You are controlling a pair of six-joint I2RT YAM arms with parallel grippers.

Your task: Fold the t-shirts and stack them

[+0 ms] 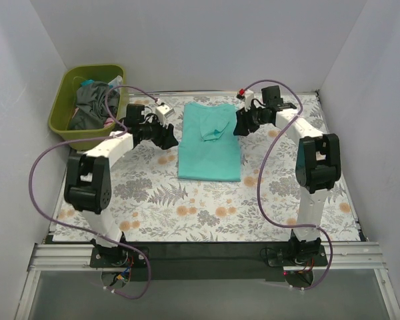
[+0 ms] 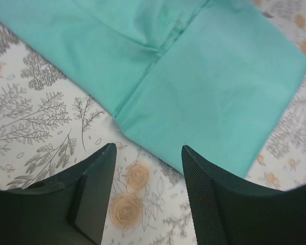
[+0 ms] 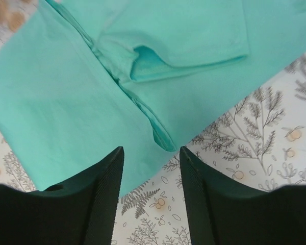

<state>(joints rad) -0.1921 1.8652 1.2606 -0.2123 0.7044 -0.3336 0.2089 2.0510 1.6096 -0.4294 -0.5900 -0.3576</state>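
Both empty; L gripper (image 2: 148,153) & R gripper (image 3: 151,153) splayed, flanking teal t-shirt (image 1: 210,152).

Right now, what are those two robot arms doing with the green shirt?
They are folding it. The teal t-shirt lies on the flowery table, already folded into a broad rectangle with a sleeve tucked on top. The left tool and the right tool are each at one side of the shirt, open and holding nothing. More clothes wait in the green bin at the far left.
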